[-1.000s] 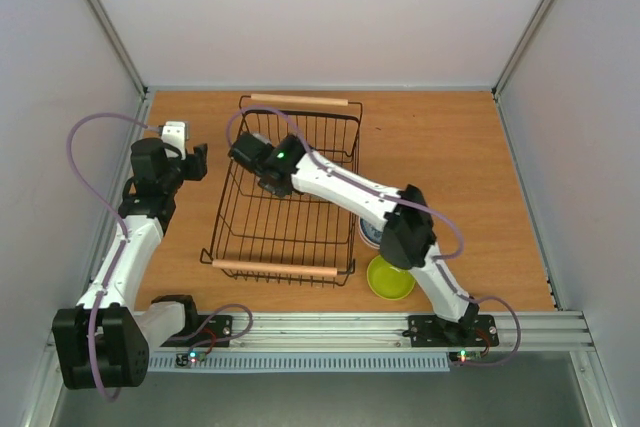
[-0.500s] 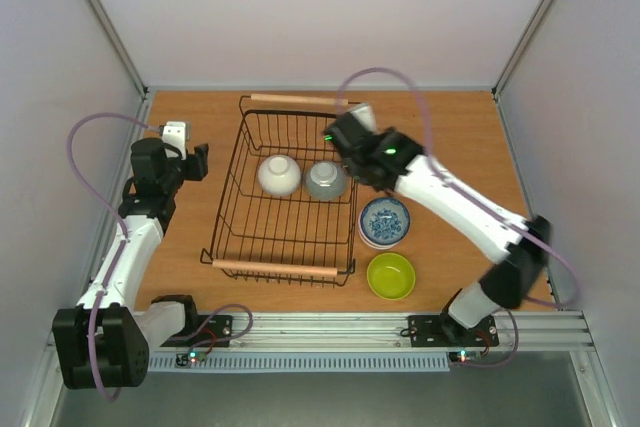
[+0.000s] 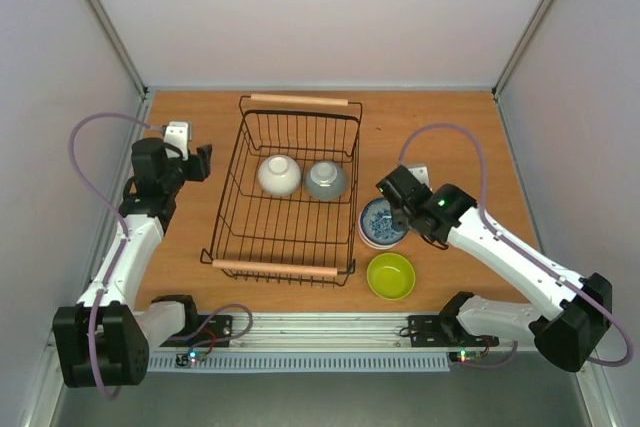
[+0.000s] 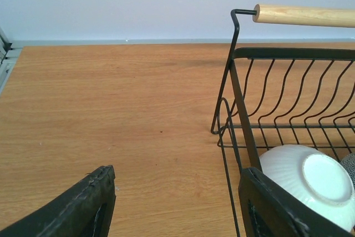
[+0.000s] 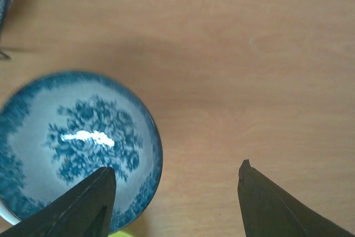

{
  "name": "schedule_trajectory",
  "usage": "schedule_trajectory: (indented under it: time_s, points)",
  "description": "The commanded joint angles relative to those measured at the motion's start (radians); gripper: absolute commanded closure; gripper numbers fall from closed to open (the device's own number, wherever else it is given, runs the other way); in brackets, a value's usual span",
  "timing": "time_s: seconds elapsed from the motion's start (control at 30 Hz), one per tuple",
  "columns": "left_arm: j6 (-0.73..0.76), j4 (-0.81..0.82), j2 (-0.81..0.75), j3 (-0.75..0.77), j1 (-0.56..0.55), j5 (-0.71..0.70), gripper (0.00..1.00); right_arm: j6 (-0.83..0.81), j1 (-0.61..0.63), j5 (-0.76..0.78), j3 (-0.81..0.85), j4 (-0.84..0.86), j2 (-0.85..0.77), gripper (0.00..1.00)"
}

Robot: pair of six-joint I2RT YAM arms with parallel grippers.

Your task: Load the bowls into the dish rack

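— How is the dish rack (image 3: 300, 237) laid out?
— It is set near the middle of the table (image 3: 470, 147), its long axis running from the near edge to the far one and leaning a little to the right at the far end. One wooden handle (image 3: 299, 100) is carried at the far end and another (image 3: 274, 268) at the near end.
— And the bowls?
— A white bowl (image 3: 279, 175) and a grey bowl (image 3: 326, 180) are seen upside down, side by side, in the rack's far half. A blue-patterned bowl (image 3: 380, 225) and a lime green bowl (image 3: 391, 276) are left mouth-up on the table, just right of the rack.
— What is noted of the fingers?
— The left gripper (image 4: 177, 171) is spread apart with nothing in it, left of the rack. The right gripper (image 5: 176, 167) is also parted and empty, one finger over the blue-patterned bowl's rim, the other over bare wood.
— What is changed?
— Half a second earlier the right gripper was placed over the rack's far right part, beside the grey bowl. The left arm is unmoved.
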Motion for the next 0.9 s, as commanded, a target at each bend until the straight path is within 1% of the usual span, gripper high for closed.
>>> schedule_trajectory:
  time_s: [0.0,0.13,0.23,0.37,0.53,0.6,0.63,0.7,0.73,0.87]
  points:
    - [-0.010,0.046,0.008,-0.004,0.003,0.031,0.38,0.076,-0.009,-0.088,-0.084,0.073,-0.021,0.39]
    - [-0.010,0.046,0.008,-0.005,0.002,0.038,0.38,0.085,-0.023,-0.120,-0.143,0.129,0.006,0.40]
    - [-0.009,0.047,0.007,-0.005,0.003,0.042,0.38,0.088,-0.036,-0.147,-0.177,0.172,0.029,0.42]
    - [-0.007,0.047,0.008,-0.005,0.002,0.043,0.38,0.088,-0.059,-0.163,-0.211,0.213,0.056,0.54]
    - [-0.008,0.048,0.013,-0.004,0.003,0.047,0.38,0.085,-0.085,-0.170,-0.232,0.234,0.071,0.64]
    - [-0.007,0.048,0.015,-0.005,0.003,0.048,0.38,0.085,-0.089,-0.171,-0.235,0.239,0.075,0.73]
    - [-0.008,0.049,0.016,-0.004,0.003,0.049,0.38,0.084,-0.090,-0.169,-0.235,0.238,0.076,0.79]
    - [-0.010,0.050,0.016,-0.004,0.003,0.050,0.38,0.081,-0.090,-0.162,-0.231,0.234,0.075,0.96]
    - [-0.010,0.049,0.018,-0.006,0.002,0.050,0.38,0.081,-0.091,-0.156,-0.227,0.228,0.073,0.98]
    - [-0.007,0.051,0.021,-0.006,0.002,0.047,0.38,0.073,-0.092,-0.132,-0.210,0.200,0.044,0.99]
